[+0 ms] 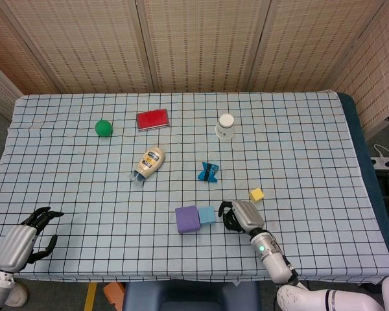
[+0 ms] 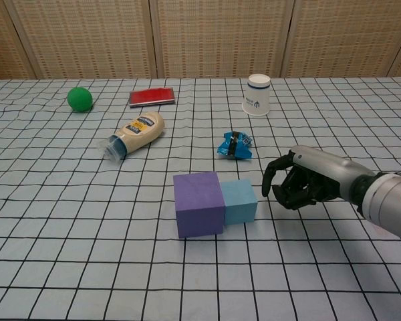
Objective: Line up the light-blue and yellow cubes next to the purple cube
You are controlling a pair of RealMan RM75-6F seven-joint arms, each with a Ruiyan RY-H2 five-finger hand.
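Right hand [image 2: 299, 184], fingers curled on nothing, should pinch the small, light, rigid-looking yellow cube [image 1: 257, 194] by opposite flat sides.

Purple cube [image 2: 199, 204] and light-blue cube [image 2: 239, 200] are seen touching, side by side, on the checked tablecloth [image 2: 87, 254]. Right hand [image 2: 301, 184] is held near the light-blue cube, apart from it, fingers curled, nothing gripped. Farther back are listed a blue wrapper [image 2: 235, 144], paper cup [image 2: 257, 94], bottle [image 2: 134, 135], red box [image 2: 151, 97] and green ball [image 2: 79, 99].
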